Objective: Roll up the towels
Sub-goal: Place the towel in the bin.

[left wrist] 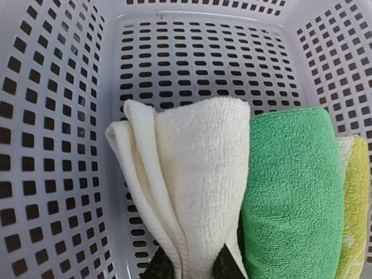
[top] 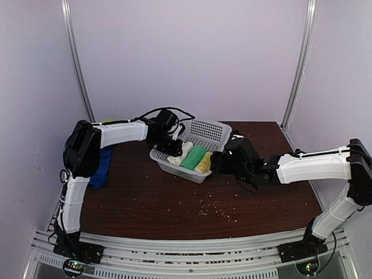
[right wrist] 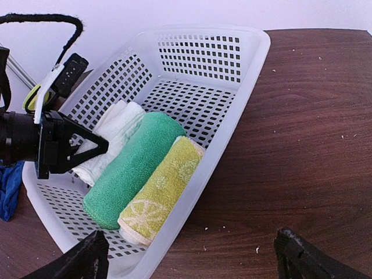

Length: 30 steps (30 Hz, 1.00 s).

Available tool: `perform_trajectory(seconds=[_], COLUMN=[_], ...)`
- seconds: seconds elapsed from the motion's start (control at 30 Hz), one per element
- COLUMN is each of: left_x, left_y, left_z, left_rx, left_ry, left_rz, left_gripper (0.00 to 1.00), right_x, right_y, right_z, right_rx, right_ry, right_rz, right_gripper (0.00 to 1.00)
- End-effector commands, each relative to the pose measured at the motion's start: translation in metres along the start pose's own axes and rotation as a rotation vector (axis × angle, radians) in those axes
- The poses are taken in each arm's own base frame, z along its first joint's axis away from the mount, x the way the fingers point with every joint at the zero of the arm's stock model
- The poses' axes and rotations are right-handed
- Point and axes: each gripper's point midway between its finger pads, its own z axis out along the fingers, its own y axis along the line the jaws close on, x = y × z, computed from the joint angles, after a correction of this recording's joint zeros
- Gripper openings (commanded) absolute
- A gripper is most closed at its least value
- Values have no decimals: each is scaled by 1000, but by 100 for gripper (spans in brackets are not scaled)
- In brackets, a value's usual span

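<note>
Cream-white cloth towel (left wrist: 197, 174), rolled, is pinched at its near end in my left gripper (left wrist: 193, 268), jaws narrow, inside the white plastic mesh basket (left wrist: 52, 145) beside a green terry roll (left wrist: 290, 192) and a yellow lemon-print roll (left wrist: 356, 221). My right gripper (right wrist: 192, 261) hangs wide and empty by the basket's wall. Royal blue cloth towel (top: 103, 168) lies loose at the table's left edge. Risk: that outer flap springs open on release, or the cloth snags and the roll drags out with me.

basket (right wrist: 244, 70): wht plastic, smooth, slight gloss
white towel (left wrist: 197, 174): terry cloth, matt
green towel (left wrist: 290, 197): fuzzy cloth
table (right wrist: 314, 145): dark wood-grain
</note>
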Motion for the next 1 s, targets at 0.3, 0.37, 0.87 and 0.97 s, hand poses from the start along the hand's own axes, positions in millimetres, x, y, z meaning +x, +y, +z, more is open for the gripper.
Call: perform_trajectory(seconds=[0.3,0.37,0.87,0.97], left_x=[33,38,-33,-33], left_y=[0,-2,-9,-9], left_z=[2,5,-33,-36], left_rx=[-128,-117,-151,-149], left_ry=[55,65,-77,-77], left_rz=[83,83,153,159], left_gripper=[22,26,42,44], right_x=[-9,-10,-9,-11], right_y=[-6,-6,-4,-5], right_z=[-9,-10,-10,-11], right_rx=[19,18,11,17], right_ry=[-36,-39,-37,-43], right_rz=[-9,-7,-17,-22], right_gripper=[100,100,100,100])
